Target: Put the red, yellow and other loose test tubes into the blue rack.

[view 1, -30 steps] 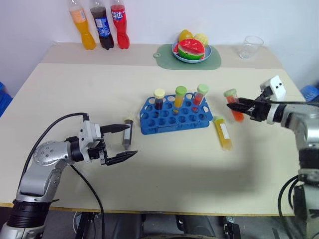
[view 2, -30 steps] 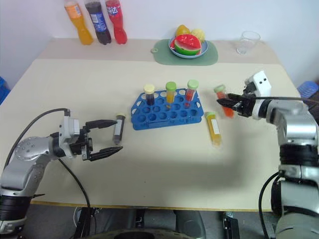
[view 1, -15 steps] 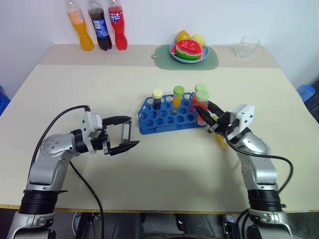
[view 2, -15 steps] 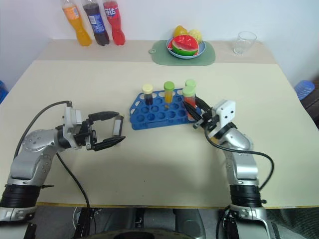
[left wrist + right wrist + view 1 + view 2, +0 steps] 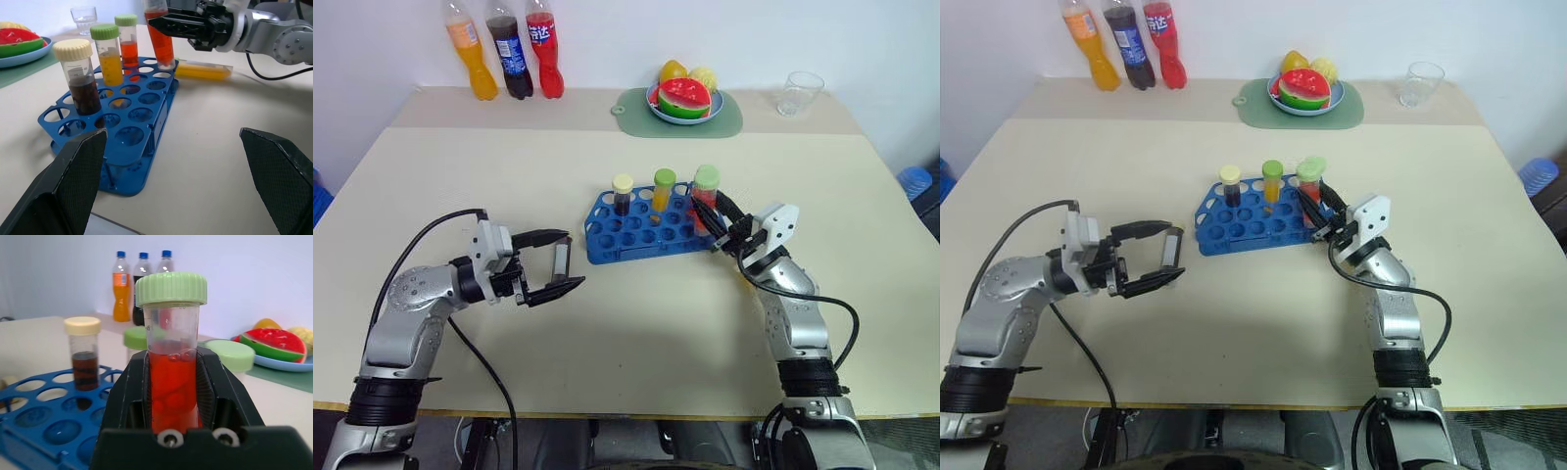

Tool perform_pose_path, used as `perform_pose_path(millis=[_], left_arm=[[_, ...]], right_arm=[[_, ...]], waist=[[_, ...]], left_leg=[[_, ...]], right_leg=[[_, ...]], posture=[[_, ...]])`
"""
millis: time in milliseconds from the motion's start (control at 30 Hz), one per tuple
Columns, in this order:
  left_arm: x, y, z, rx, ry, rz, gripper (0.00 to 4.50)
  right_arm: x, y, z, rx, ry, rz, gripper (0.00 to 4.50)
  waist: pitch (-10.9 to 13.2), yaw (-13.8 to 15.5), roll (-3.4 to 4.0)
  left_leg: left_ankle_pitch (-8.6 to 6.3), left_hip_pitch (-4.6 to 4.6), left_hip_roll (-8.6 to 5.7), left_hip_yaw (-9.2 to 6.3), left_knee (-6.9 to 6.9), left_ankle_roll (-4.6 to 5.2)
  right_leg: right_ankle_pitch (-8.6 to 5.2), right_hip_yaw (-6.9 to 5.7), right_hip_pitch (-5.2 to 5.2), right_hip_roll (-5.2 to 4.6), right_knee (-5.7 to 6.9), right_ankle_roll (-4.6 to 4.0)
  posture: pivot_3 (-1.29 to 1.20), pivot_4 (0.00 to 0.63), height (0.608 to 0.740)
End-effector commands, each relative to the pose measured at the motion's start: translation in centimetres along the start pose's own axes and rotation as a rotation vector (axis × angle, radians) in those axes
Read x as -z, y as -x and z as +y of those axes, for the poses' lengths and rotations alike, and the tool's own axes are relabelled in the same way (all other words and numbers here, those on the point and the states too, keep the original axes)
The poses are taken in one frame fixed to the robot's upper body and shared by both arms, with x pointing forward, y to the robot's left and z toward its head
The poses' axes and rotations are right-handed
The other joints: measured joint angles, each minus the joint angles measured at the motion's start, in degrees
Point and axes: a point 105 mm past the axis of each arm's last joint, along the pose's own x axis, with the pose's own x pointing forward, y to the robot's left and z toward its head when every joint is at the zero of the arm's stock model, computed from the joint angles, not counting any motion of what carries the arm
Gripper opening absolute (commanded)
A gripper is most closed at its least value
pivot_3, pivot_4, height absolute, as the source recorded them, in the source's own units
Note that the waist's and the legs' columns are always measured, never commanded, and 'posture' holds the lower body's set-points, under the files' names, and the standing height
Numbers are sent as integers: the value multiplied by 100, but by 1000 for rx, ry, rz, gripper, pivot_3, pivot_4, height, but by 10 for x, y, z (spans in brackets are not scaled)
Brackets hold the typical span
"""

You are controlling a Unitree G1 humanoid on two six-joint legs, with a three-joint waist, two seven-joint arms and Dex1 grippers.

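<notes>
The blue rack (image 5: pixel 641 235) stands mid-table with a dark tube (image 5: pixel 623 195), a yellow tube (image 5: pixel 664 190) and a red tube (image 5: pixel 128 46) upright in its back row. My right gripper (image 5: pixel 715 211) is shut on a green-capped red test tube (image 5: pixel 171 377), held upright over the rack's right end. A yellow test tube (image 5: pixel 203 71) lies on the table just right of the rack. My left gripper (image 5: pixel 575 258) stands open left of the rack. A loose greyish tube (image 5: pixel 562 258) lies between its fingertips; whether they touch it I cannot tell.
Three drink bottles (image 5: pixel 514 54) stand at the back left. A fruit plate (image 5: pixel 689 117) on a green mat (image 5: pixel 636 110) and a clear cup (image 5: pixel 801 92) sit along the back edge.
My right gripper has carried the red tube leftward, from right of the rack to over its right end. The left gripper has stayed put. The camera view shifted slightly.
</notes>
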Motion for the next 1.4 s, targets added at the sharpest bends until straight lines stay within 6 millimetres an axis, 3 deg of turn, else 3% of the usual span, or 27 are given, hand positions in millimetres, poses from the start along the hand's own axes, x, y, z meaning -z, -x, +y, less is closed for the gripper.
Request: perform_pose_path(millis=[33,533,767,900,1000,1033,1233,1400], left_arm=[[-14,1,0,-6,-47,-30,4500],[-14,0,-2,-9,-47,-26,4500],[-16,-2,-2,-4,-49,-33,4500],[-16,-2,-2,-2,-46,-35,4500],[-16,-2,-3,-7,-45,-35,4500],[-16,-2,-3,-7,-44,-35,4500],[-15,-3,-3,-12,-41,-37,4500],[-14,-7,-4,-4,-33,-49,4500]], right_arm=[[-8,-2,-8,29,-2,-33,750],[11,17,-8,45,-9,32,750],[19,11,0,26,-52,31,750],[16,4,6,-1,-49,-5,2720],[7,5,2,14,83,-19,4323],[4,6,2,3,117,-22,4482],[-19,24,4,-99,259,65,4482],[-32,55,2,-168,174,274,4482]], waist=[[0,0,0],[-3,13,-1],[-3,3,-1],[-3,-18,-1],[-1,-10,1],[-1,-8,2],[-1,33,1],[-3,33,0]], left_leg=[[0,0,0,0,0,0],[0,0,0,0,0,0],[0,0,0,0,0,0],[0,3,1,0,0,0],[0,3,1,0,-1,0],[0,2,1,0,-1,0],[0,-1,-2,-1,0,0],[0,0,-2,-2,1,0]], right_leg=[[0,0,0,0,0,0],[0,0,2,-1,0,0],[0,0,2,-1,0,0],[0,0,2,2,1,0],[0,0,1,3,2,-1],[0,0,1,2,2,-1],[0,1,1,-3,1,0],[0,0,2,-1,1,-1]], posture=[[0,150,740],[0,150,740],[0,150,740],[0,150,740],[0,150,740],[0,150,740],[0,150,740],[0,150,740]])
